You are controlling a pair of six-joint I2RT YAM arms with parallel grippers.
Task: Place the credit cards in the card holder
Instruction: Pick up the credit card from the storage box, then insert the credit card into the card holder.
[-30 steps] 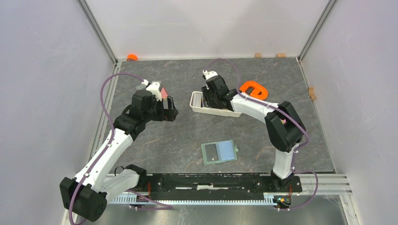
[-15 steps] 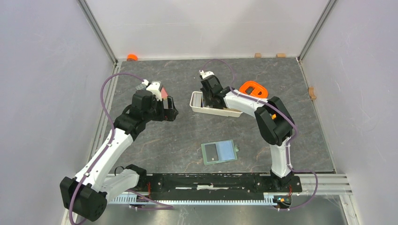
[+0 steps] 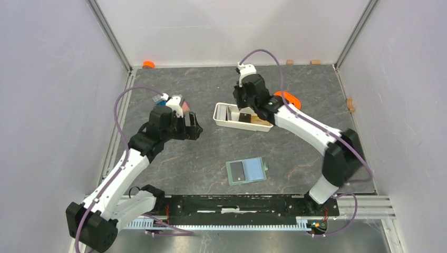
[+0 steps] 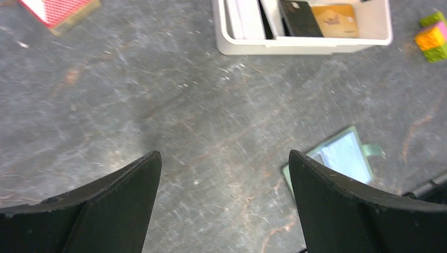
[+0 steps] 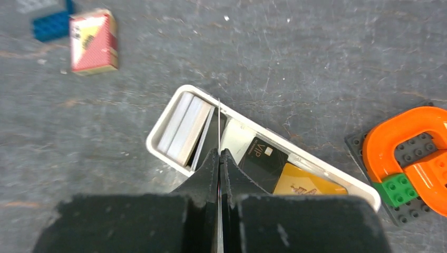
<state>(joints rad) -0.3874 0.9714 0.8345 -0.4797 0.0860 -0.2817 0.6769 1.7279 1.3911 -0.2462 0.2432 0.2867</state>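
The card holder (image 3: pixel 246 170) lies open on the table near the front, sage-green rim and pale blue inside, and also shows in the left wrist view (image 4: pixel 342 158). More credit cards lie in the white tray (image 3: pixel 217 113): a black VIP card (image 5: pixel 263 161) and a tan card (image 5: pixel 308 184). My right gripper (image 5: pixel 219 153) is shut on a thin card seen edge-on (image 5: pixel 218 121), held upright just above the tray. My left gripper (image 4: pixel 224 168) hangs open over bare table, left of the tray, holding nothing.
A red patterned card box (image 5: pixel 94 41) and a blue brick (image 5: pixel 50 26) lie left of the tray. An orange ring piece on a dark brick plate (image 5: pixel 416 142) sits to its right. White card stacks (image 5: pixel 184 126) fill the tray's left end. A coloured cube (image 4: pixel 433 37) lies beyond.
My right gripper has closed on a card in the tray and risen with it, the arm stretching out. The left arm shifted slightly, still open.
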